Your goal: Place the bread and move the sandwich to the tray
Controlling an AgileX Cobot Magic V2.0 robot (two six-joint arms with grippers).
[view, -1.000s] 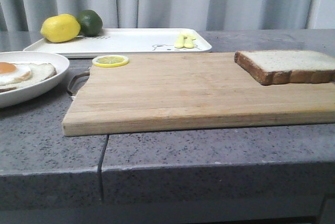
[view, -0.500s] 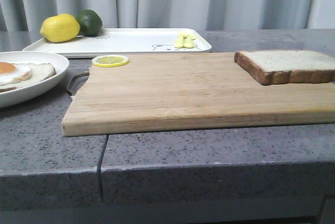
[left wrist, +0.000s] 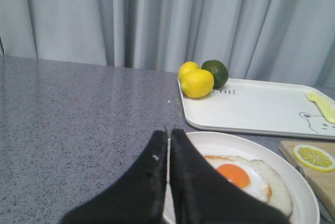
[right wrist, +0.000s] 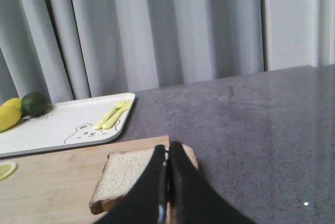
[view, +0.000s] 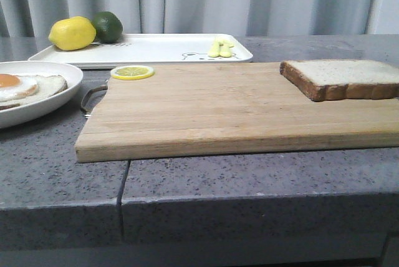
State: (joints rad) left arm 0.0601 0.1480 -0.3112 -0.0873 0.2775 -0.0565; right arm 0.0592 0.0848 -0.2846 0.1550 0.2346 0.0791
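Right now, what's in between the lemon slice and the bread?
Only bare cutting board. In the front view, nothing sits on the wood between the lemon slice and the bread.

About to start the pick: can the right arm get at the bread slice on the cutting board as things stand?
Probably yes. The right gripper points level, up and back from the bread, which lies alone at the cutting board end with nothing on or against it. The fingers are shut, so they must open first.
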